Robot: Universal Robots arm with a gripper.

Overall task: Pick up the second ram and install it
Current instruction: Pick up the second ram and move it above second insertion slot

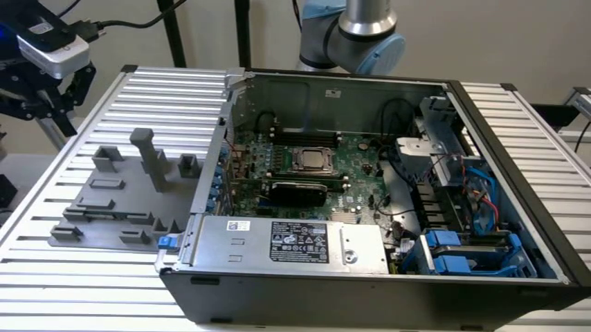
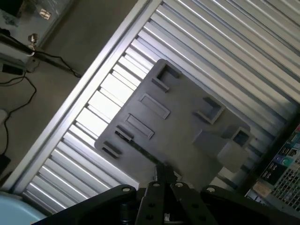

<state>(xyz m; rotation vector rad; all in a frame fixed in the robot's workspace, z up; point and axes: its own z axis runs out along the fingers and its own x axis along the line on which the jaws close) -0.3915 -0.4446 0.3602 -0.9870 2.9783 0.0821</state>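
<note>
Arm [image 1: 367,31], at twelve o'clock from the computer case [image 1: 369,301]: cut off by the frame's upper edge. Pincer [image 2: 164,174]: its body runs past the wrist picture's edge, and it covers the nearest rim of the grey holder plate [image 2: 178,112]. Memory slots [image 1: 297,131], at twelve o'clock from the processor socket [image 1: 312,160]: too small to tell whether filled. Label [image 1: 297,242] on the power supply [image 1: 221,242], at six o'clock from the socket: print unreadable. Desk [image 1: 503,117]: cut off at three and nine o'clock.
</note>
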